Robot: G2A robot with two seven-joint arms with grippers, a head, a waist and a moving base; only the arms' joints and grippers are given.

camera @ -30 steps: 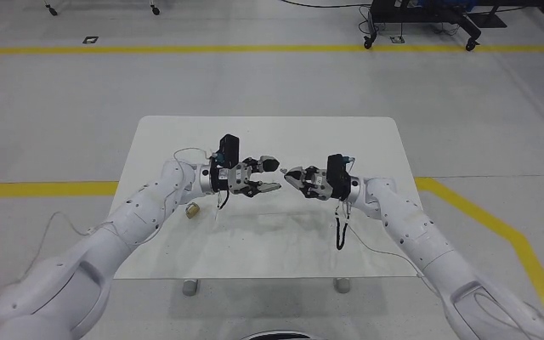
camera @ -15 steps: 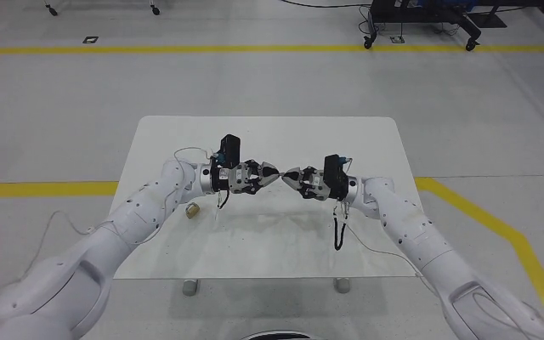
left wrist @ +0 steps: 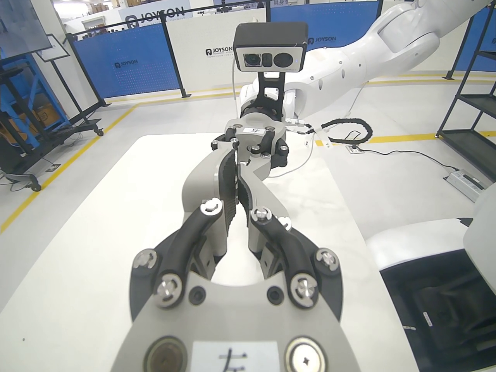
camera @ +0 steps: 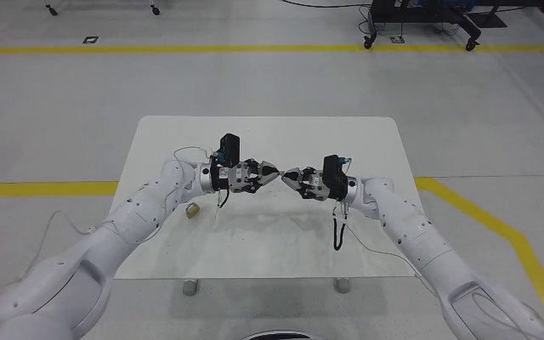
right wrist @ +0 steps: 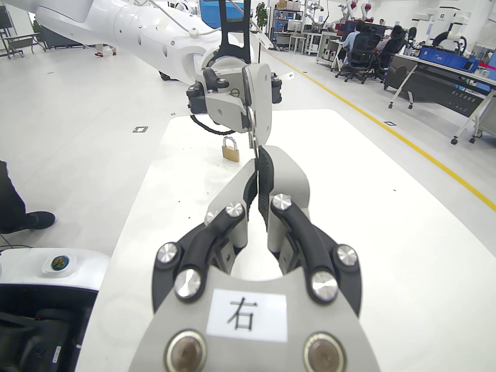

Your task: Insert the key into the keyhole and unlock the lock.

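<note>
A small silver key [right wrist: 253,136] is held in the air over the middle of the white table [camera: 263,246], between both grippers, which meet tip to tip. My left gripper [camera: 273,176] is shut on one end of the key [camera: 280,177]. My right gripper [camera: 288,178] is shut on the other end. In the right wrist view the key stands upright between the right gripper [right wrist: 259,158] and the left gripper [right wrist: 248,117]. In the left wrist view the left gripper [left wrist: 235,164] hides the key. A brass padlock [camera: 193,209] lies on the table under the left forearm, also in the right wrist view as the padlock [right wrist: 230,149].
A black cable [camera: 338,231] loops out from the right arm above the table. The table's front edge [camera: 255,277] lies near me. Yellow floor lines run beside the table.
One second ago the left gripper stood open beside the key in the right gripper. Its fingers have since shut on the key, and the right gripper edged slightly toward it.
</note>
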